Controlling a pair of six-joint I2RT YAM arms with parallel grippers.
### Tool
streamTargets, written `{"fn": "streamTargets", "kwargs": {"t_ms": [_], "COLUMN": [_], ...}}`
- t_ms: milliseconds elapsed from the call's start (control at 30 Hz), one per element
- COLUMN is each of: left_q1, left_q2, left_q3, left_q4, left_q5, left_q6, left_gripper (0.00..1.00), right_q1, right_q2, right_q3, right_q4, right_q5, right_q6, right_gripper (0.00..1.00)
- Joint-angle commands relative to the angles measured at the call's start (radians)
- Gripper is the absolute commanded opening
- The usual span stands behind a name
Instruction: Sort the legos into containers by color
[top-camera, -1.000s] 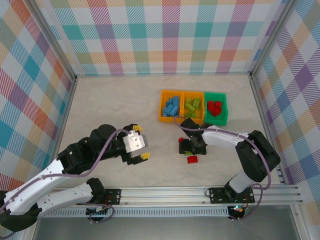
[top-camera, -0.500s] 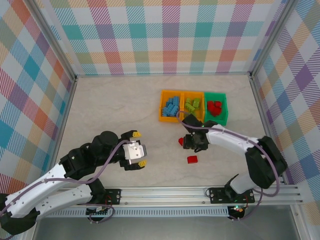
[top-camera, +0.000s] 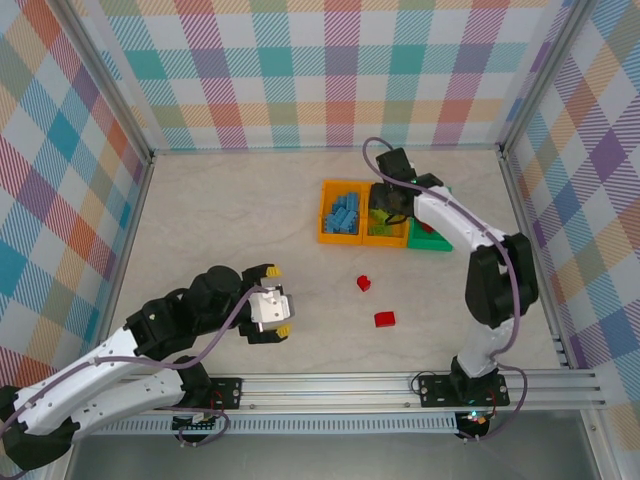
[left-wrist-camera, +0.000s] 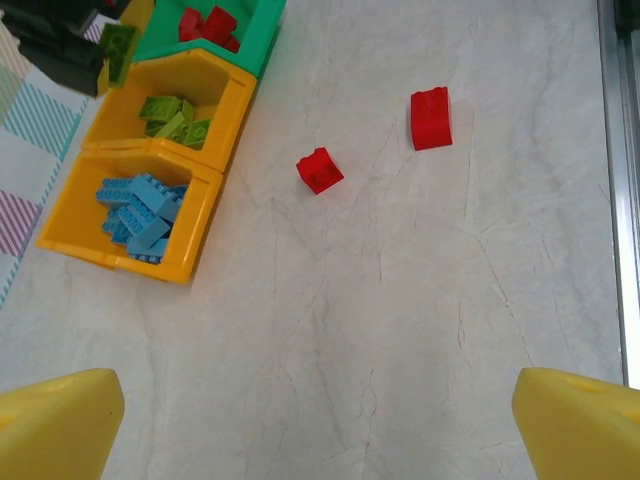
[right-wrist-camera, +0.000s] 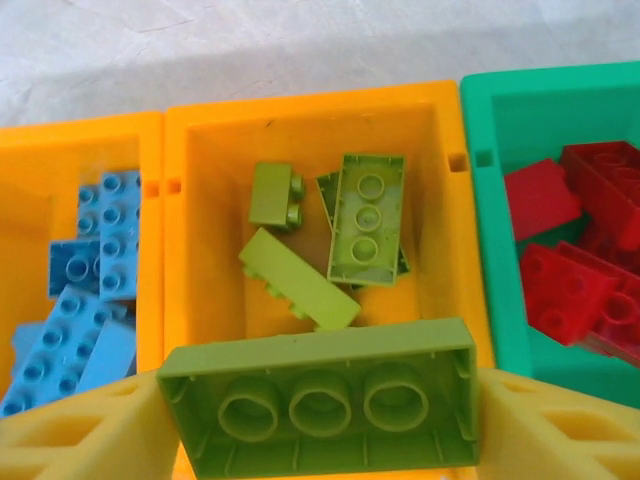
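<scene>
my right gripper (right-wrist-camera: 320, 425) is at the bottom of the right wrist view and holds a lime brick (right-wrist-camera: 320, 400) between its yellow fingers (right-wrist-camera: 80, 435), the hollow underside toward the camera. the brick hangs over the near wall of the middle bin (right-wrist-camera: 300, 108), an orange one, where more lime bricks (right-wrist-camera: 366, 218) lie. the left bin (right-wrist-camera: 60, 135) has blue bricks (right-wrist-camera: 100, 260), and the green bin (right-wrist-camera: 520, 85) on the right has red bricks (right-wrist-camera: 575, 250). in the top view this gripper (top-camera: 388, 205) is over the bins, upper middle. my left gripper (top-camera: 277, 299) is wide open with nothing in it, lower left, over the table (top-camera: 220, 210). two loose red bricks (top-camera: 364, 284) (top-camera: 385, 319) lie apart on the table below the bins.
</scene>
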Motion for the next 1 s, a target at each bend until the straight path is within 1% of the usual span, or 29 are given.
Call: {"fn": "streamTargets", "kwargs": {"t_ms": [0,33,67,200,267,400,500,567,633,667,767,900,967], "left_q1": [-0.003,-0.003,-0.003,-0.001,0.0,0.004,0.012,0.02,0.031,0.035,0.04,0.04,0.04], "left_q2": [-0.019,-0.015,-0.01,0.001,-0.002,-0.018,-0.022,-0.026,-0.04,-0.046,-0.065,-0.08,-0.078], "left_q3": [-0.024,-0.025,-0.023,-0.012,-0.012,-0.022,-0.034,-0.045,-0.067,-0.077,-0.097,-0.112,-0.112], "left_q4": [0.033,0.032,0.03,0.023,0.023,0.029,0.032,0.047,0.067,0.077,0.106,0.12,0.122], "left_q5": [0.004,0.006,0.009,0.023,0.034,0.053,0.112,0.169,0.243,0.261,0.266,0.251,0.25], "left_q6": [0.022,0.022,0.022,0.018,0.018,0.031,0.056,0.064,0.086,0.093,0.103,0.11,0.109], "left_gripper": [1.0,1.0,1.0,1.0,1.0,1.0,1.0,1.0,1.0,1.0,1.0,1.0,1.0], "right_q1": [-0.007,-0.008,-0.008,-0.007,-0.004,0.044,0.112,0.175,0.239,0.256,0.267,0.27,0.27], "right_q2": [0.032,0.037,0.034,-0.025,-0.078,-0.229,-0.291,-0.3,-0.29,-0.279,-0.221,-0.137,-0.104], "right_q3": [0.086,0.101,0.106,0.078,0.017,-0.189,-0.291,-0.336,-0.381,-0.396,-0.418,-0.41,-0.403], "right_q4": [-0.052,-0.062,-0.066,-0.069,-0.059,0.013,-0.01,-0.037,-0.043,-0.04,-0.035,-0.018,-0.007], "right_q5": [0.011,0.004,-0.006,-0.052,-0.12,-0.304,-0.37,-0.366,-0.33,-0.316,-0.304,-0.237,-0.226], "right_q6": [-0.026,-0.026,-0.032,-0.036,-0.037,-0.084,-0.134,-0.174,-0.21,-0.216,-0.213,-0.218,-0.227], "right_gripper": [0.81,0.84,0.84,0.82,0.81,0.79,0.76,0.76,0.77,0.77,0.77,0.79,0.78]}}
